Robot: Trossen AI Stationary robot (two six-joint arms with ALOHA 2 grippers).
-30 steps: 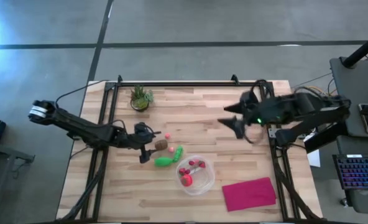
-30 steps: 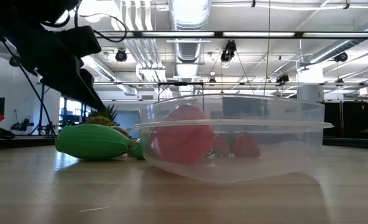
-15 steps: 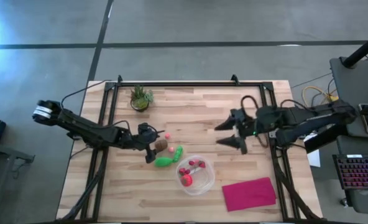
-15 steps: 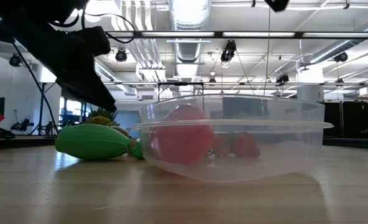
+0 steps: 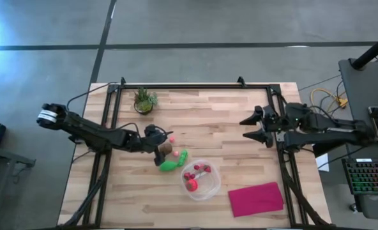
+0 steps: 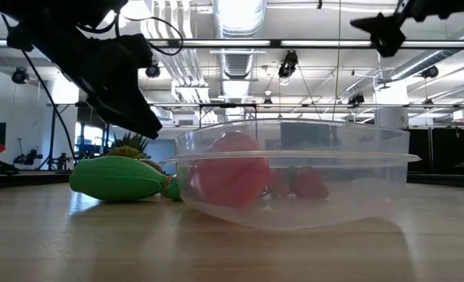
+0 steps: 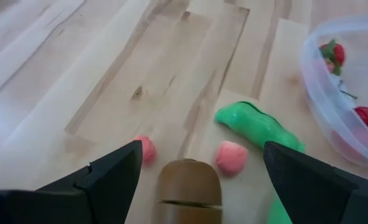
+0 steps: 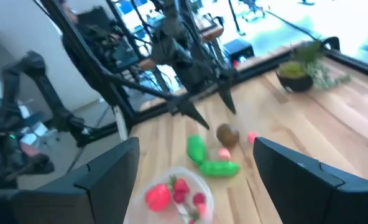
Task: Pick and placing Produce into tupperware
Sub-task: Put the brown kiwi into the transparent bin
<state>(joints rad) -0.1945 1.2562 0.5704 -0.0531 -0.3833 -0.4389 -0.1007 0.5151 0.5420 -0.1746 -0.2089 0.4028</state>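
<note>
My left gripper [image 5: 159, 149] [image 7: 201, 149] is open, low over the table, one finger on each side of the brown oval [image 5: 167, 149] [image 7: 189, 183] with wide gaps between. Two small pink bits [image 7: 147, 149] [image 7: 231, 155] lie just beyond the oval. Two green pieces [image 5: 170, 165] [image 5: 183, 155] lie beside it on the wood. The round clear tupperware [image 5: 202, 186] [image 6: 373, 188] holds a red-pink piece [image 6: 230, 174] and small red bits [image 5: 200, 170]. My right gripper [image 5: 243, 128] [image 8: 196, 146] is open and empty, raised at the table's right side.
A small potted plant [image 5: 144, 100] stands near the far edge. A flat magenta cloth [image 5: 256, 198] lies at the near right. A dark frame rail [image 5: 195, 85] runs along the table's far edge. Bare wood [image 5: 208, 121] lies between the two grippers.
My left gripper has gone toward the table's right, up to the brown oval, staying open. My right gripper has drawn back toward the table's right edge, still open. The produce and the tupperware have stayed in place.
</note>
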